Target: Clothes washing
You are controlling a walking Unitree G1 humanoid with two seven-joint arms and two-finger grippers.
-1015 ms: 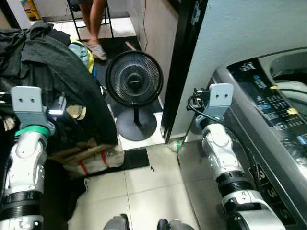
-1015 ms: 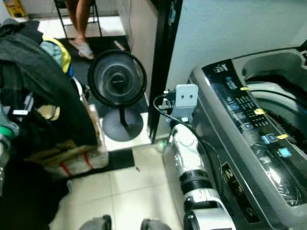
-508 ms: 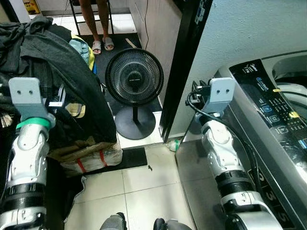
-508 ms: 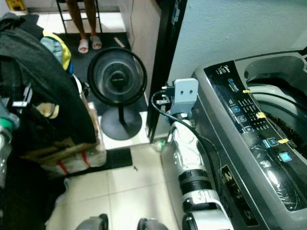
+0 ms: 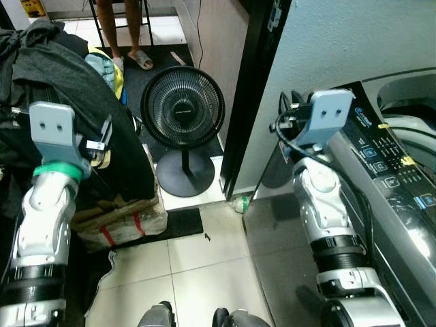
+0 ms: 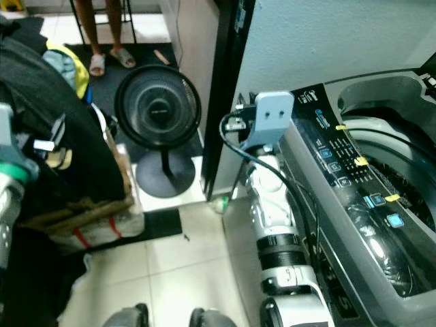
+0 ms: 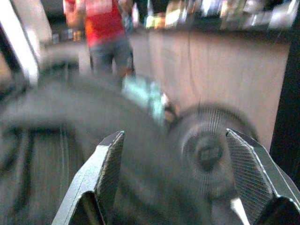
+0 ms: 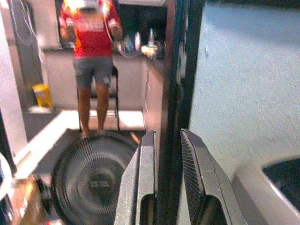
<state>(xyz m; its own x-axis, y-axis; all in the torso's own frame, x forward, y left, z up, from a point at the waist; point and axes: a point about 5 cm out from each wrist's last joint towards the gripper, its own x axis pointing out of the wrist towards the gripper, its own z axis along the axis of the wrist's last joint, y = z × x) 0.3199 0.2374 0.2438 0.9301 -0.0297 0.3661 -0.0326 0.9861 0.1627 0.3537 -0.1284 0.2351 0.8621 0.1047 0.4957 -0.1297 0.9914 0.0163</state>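
A top-loading washing machine [image 5: 398,170] stands at my right with its lid up, the tub [image 6: 392,146] open and the control panel [image 6: 354,180] lit. A heap of dark grey clothes [image 5: 68,75] is draped over a stack at my left. My left arm [image 5: 44,204] is raised in front of that heap; the left gripper [image 7: 178,180] is open, with blurred dark cloth beyond its fingers. My right arm [image 5: 323,211] is raised beside the washer's front corner. The right gripper [image 8: 166,187] is shut on nothing and points toward the doorway.
A black pedestal fan [image 5: 182,107] stands on the tiled floor ahead. A black door frame [image 5: 253,88] and a pale wall [image 5: 340,41] lie beside the washer. A small bottle [image 5: 240,203] lies on the floor. A taped bundle [image 5: 122,218] sits under the clothes. A person [image 8: 91,42] stands beyond the fan.
The head view has shifted a little. Both wrists sit slightly higher in the picture than before. The person's feet beyond the fan have changed place.
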